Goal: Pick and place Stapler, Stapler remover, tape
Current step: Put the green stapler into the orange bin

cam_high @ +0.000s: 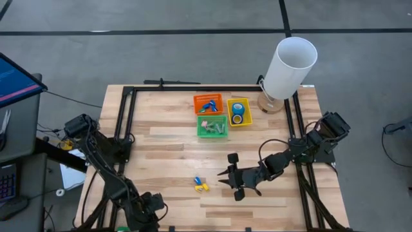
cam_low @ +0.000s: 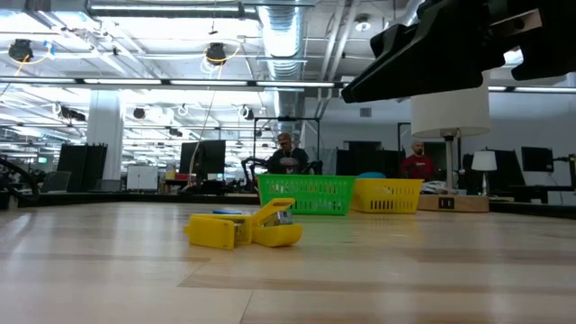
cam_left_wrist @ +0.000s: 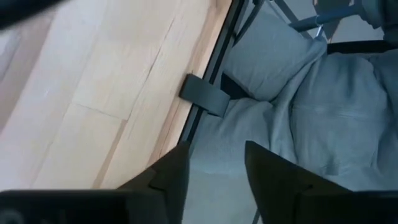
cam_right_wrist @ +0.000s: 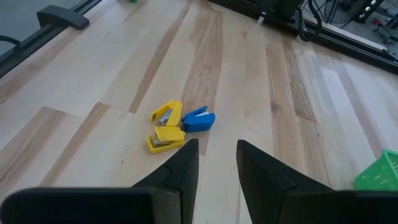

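Two small yellow staplers (cam_right_wrist: 166, 127) and a small blue one (cam_right_wrist: 199, 119) lie together on the bare wood near the table's middle front (cam_high: 201, 185). In the low view the yellow pair (cam_low: 243, 229) rests flat on the table. My right gripper (cam_high: 226, 175) is open, hovering just to the right of them, fingers pointing at them (cam_right_wrist: 217, 155). Two blue tape rolls (cam_high: 238, 112) lie inside the yellow basket (cam_high: 247, 121). My left gripper (cam_left_wrist: 214, 180) is open and waits at the table's near left corner (cam_high: 151, 209).
An orange basket (cam_high: 219, 96) holding small blue items and a green basket (cam_high: 199, 129) stand beside the yellow one at the far middle. A white lamp shade (cam_high: 290, 67) stands at the far right corner. A black frame (cam_high: 125, 116) edges the table. People sit in the room beyond (cam_low: 286, 153).
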Robot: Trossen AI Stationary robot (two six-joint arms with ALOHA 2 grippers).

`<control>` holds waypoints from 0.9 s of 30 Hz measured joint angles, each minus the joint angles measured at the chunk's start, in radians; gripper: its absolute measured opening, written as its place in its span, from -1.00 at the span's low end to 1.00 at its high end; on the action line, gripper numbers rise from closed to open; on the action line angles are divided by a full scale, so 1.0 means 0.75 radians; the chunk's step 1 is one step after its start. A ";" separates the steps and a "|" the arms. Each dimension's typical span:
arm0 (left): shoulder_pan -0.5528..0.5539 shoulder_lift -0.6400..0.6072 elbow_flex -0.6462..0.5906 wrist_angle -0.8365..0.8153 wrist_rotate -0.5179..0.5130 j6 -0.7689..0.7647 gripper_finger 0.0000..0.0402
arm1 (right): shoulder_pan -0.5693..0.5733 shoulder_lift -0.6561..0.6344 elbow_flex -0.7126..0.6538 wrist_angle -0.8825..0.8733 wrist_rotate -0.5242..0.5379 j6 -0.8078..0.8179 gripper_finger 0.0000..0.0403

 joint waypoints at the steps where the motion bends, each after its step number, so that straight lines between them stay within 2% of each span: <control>1: 0.000 0.000 0.000 0.000 0.000 0.000 -0.24 | -0.004 0.000 0.000 0.000 0.000 0.000 -0.50; 6: -0.004 0.000 -0.030 0.003 0.004 -0.009 0.03 | -0.006 0.000 0.000 0.000 0.000 0.000 -0.50; 10: -0.019 0.000 -0.069 0.007 0.041 -0.043 0.15 | -0.006 0.000 0.000 0.000 -0.001 0.000 -0.50; 15: -0.036 0.000 -0.114 0.009 0.130 -0.174 0.18 | -0.006 0.000 0.000 0.000 -0.003 0.000 -0.50; 19: -0.037 0.000 -0.136 0.015 0.132 -0.299 0.18 | -0.006 0.000 0.000 0.000 -0.003 0.000 -0.50; 23: -0.034 0.000 -0.140 0.018 0.136 -0.329 0.18 | -0.006 0.000 0.000 0.000 -0.003 0.000 -0.50; 27: -0.034 0.000 -0.140 0.019 0.244 -0.406 0.18 | -0.006 0.000 0.000 0.000 -0.003 0.000 -0.50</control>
